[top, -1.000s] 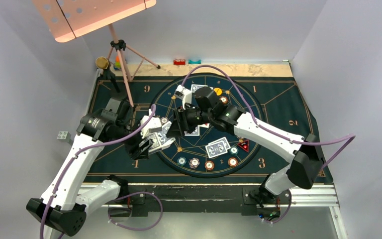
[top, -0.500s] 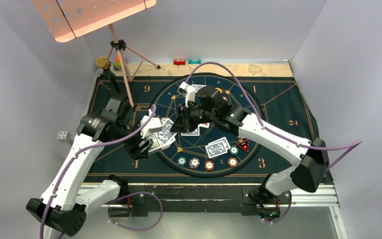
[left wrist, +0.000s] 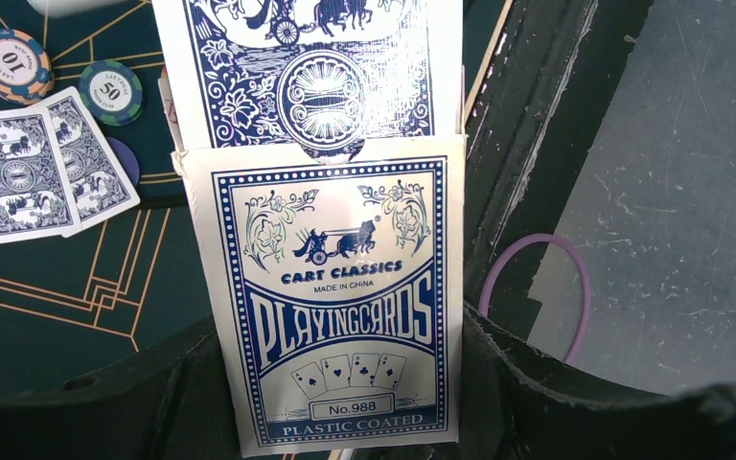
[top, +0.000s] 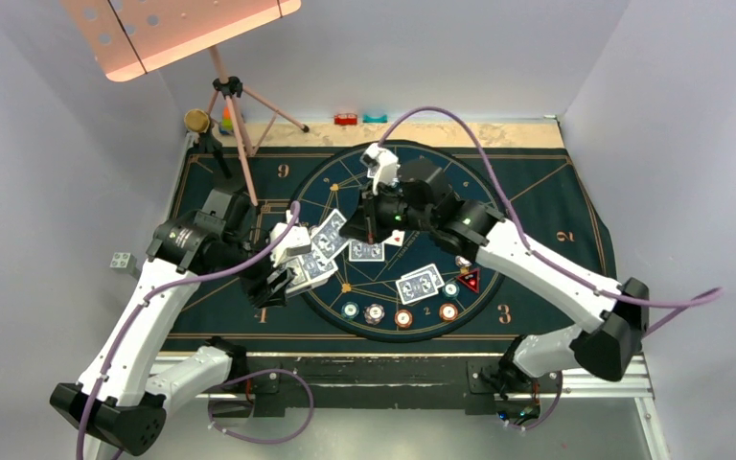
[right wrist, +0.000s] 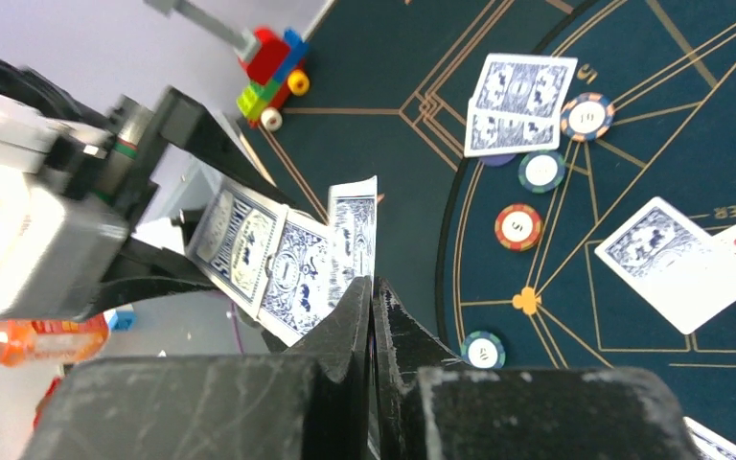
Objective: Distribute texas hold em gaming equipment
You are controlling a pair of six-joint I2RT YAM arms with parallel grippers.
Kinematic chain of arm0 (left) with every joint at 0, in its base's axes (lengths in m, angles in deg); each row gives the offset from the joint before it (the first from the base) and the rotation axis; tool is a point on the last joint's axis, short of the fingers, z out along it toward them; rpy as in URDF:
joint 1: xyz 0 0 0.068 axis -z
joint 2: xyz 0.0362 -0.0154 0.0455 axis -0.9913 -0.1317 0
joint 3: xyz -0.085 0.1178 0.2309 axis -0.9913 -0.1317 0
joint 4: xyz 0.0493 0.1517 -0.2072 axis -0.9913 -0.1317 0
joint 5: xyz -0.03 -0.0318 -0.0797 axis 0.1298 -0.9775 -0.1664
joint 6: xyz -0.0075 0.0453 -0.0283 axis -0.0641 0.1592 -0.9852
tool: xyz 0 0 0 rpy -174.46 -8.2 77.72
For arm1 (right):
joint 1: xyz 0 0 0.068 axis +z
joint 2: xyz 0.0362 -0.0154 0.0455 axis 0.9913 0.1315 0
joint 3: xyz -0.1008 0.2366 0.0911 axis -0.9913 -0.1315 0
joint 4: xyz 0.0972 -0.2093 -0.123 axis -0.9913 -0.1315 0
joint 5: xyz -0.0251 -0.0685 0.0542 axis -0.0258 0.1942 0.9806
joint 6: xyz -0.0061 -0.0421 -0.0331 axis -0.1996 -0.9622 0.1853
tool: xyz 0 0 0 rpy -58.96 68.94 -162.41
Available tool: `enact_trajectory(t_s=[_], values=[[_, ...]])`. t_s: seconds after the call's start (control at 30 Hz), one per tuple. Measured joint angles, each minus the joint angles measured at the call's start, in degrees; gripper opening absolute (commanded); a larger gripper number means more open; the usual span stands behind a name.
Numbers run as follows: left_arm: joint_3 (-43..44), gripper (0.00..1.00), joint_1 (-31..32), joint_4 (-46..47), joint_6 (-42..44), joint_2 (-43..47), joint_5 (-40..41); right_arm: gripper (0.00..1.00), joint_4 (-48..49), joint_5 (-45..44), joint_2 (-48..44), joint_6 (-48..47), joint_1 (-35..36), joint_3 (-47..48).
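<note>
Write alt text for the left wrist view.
A blue-and-white cardboard card box is clamped in the left gripper, a blue-backed playing card protruding from its top. At left, two face-down cards and round poker chips lie on a dark blue mat.

Dark blue mat [top: 537, 196], pink music stand [top: 182, 29]

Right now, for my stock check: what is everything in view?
Dark blue gold-lined mat: one, spread flat.
Blue-and-white cardboard playing-card box: one, above mat's left side.
Blue-backed playing cards: at least two, at that box's mouth.
Other cards: at least six visible on mat, one face up.
Round poker chips: at least five, teal, orange, pale, circle's near arc.
Red triangular marker: one, right of paired cards.
Red block, teal block: one each, beyond mat's far edge.
Pink music stand: one, far left.
Left gripper: shut on box.
Right gripper: shut on one of that box's cards.
</note>
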Motion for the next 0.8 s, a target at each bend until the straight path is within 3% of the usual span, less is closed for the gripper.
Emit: enact_trajectory(t_s=[0.37, 0.8], values=[[0.0, 0.00, 0.0, 0.0, 0.0, 0.5, 0.0, 0.00, 4.0, 1.4, -7.5, 4.7, -12.8, -5.1], [0.0, 0.00, 0.0, -0.1, 0.0, 0.5, -0.6, 0.00, 11.5, 6.2, 17.0, 8.5, -13.6, -14.0]])
